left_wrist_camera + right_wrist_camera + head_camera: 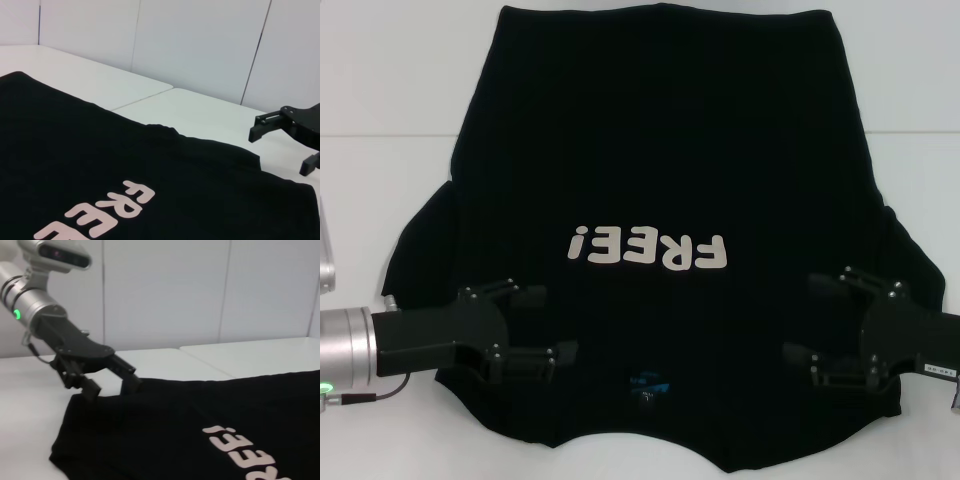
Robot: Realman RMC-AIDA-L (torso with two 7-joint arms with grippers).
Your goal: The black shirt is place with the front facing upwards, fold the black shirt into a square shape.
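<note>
White table bears the black shirt [660,180], both hands [535,325] [820,320] apart above shoulders.

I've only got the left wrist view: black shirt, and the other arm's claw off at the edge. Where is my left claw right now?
Observer: The left claw is open over the black shirt, on the robot's left side, near the end closest to the robot.
Operator: Which end of the shirt is that?
Observer: The collar end. The blue neck label shows there, roughly midway between the two arms.
Operator: And the other one, is it matched?
Observer: Roughly. In the head view the right claw is also open, over the shirt's opposite side and about level with the left one.
</note>
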